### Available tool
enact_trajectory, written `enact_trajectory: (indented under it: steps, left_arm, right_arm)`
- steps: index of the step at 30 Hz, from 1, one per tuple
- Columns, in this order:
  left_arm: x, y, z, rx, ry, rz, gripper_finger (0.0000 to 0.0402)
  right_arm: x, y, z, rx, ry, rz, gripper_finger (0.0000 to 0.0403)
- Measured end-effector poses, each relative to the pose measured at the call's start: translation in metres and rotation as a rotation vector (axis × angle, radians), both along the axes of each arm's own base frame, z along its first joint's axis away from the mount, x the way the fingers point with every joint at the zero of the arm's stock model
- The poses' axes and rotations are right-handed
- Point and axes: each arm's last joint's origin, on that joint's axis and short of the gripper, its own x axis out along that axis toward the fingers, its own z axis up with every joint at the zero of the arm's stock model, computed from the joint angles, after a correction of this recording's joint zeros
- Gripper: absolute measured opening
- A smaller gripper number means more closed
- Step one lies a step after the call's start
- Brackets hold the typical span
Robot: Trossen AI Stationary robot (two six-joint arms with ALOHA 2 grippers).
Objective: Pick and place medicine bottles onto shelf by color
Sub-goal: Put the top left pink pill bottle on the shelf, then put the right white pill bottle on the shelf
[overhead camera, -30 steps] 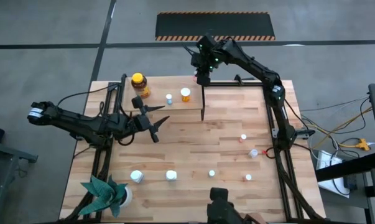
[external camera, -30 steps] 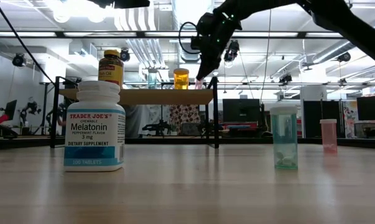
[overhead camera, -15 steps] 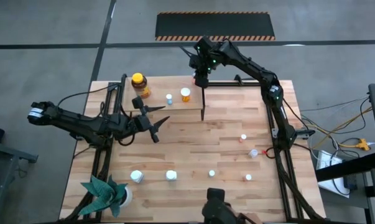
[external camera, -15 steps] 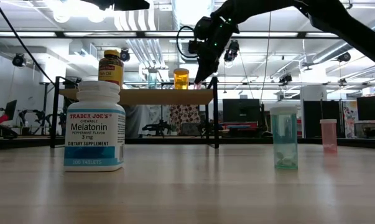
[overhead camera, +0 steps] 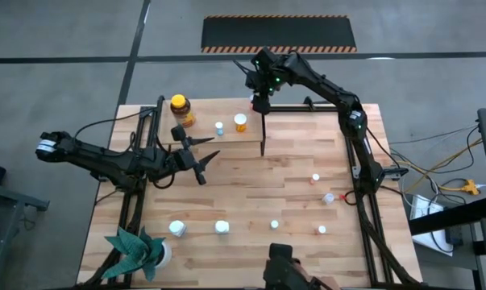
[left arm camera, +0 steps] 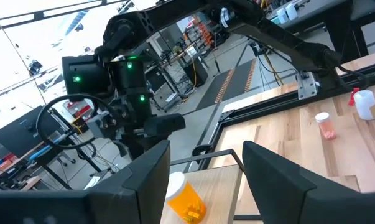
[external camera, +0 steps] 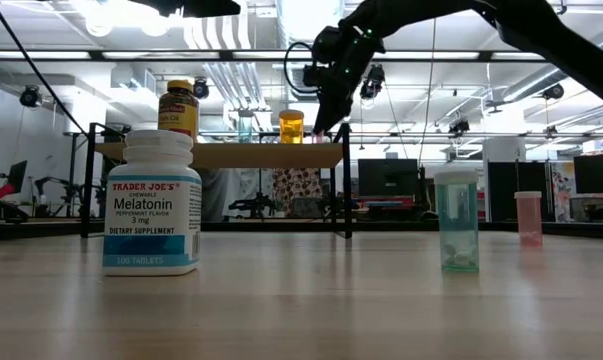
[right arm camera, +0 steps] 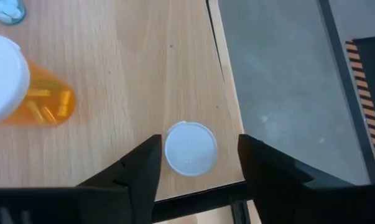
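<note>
On the shelf [overhead camera: 218,135] stand four bottles [right arm camera: 190,148]; six more dot the bench [overhead camera: 251,201]. Right claw [right arm camera: 196,163] gapes above one, gripping nothing. Left claw [left arm camera: 206,168] gapes empty beside the shelf.

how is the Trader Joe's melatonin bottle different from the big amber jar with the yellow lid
The melatonin bottle is white with a white cap; the amber jar is dark amber with a yellow lid. The melatonin bottle stands on the table, while the amber jar stands up on the shelf. The melatonin bottle's label is white and blue; the amber jar's is yellow. Both are upright and capped.
</note>
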Motion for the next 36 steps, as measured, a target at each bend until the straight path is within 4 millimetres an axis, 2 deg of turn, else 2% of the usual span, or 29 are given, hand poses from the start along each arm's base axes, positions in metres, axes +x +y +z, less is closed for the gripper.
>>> enact_trajectory:
  steps: [4,9,13,17,21,28,32,36]
  left_arm:
    - [0.0,0.0,0.0,0.0,0.0,0.0,0.0185]
    - [0.0,0.0,0.0,-0.001,-0.001,-0.003,0.0185]
    - [0.0,-0.001,0.001,-0.009,-0.022,-0.03,0.0185]
    - [0.003,-0.003,0.003,-0.033,-0.065,-0.08,0.0185]
    - [0.009,-0.007,-0.001,-0.109,-0.085,-0.177,0.0185]
    - [0.025,-0.023,-0.017,-0.324,-0.074,-0.306,0.0185]
    - [0.034,-0.042,-0.023,-0.406,-0.013,-0.357,0.0187]
    - [0.042,-0.059,-0.026,-0.52,0.135,-0.34,0.0215]
  right_arm:
    - [-0.002,0.002,0.005,0.0,-0.01,-0.01,0.0227]
    - [-0.016,0.014,0.029,0.034,-0.044,-0.04,0.0234]
    - [-0.031,0.037,0.049,0.268,-0.129,0.051,0.0222]
    - [-0.043,0.073,0.054,0.549,-0.18,0.229,0.0204]
    - [-0.05,0.116,0.046,0.631,-0.157,0.356,0.0186]
    - [-0.061,0.189,0.011,0.591,-0.163,0.454,0.0178]
    - [-0.074,0.221,-0.006,0.485,-0.186,0.437,0.0178]
    - [-0.089,0.244,-0.022,0.45,-0.235,0.44,0.0177]
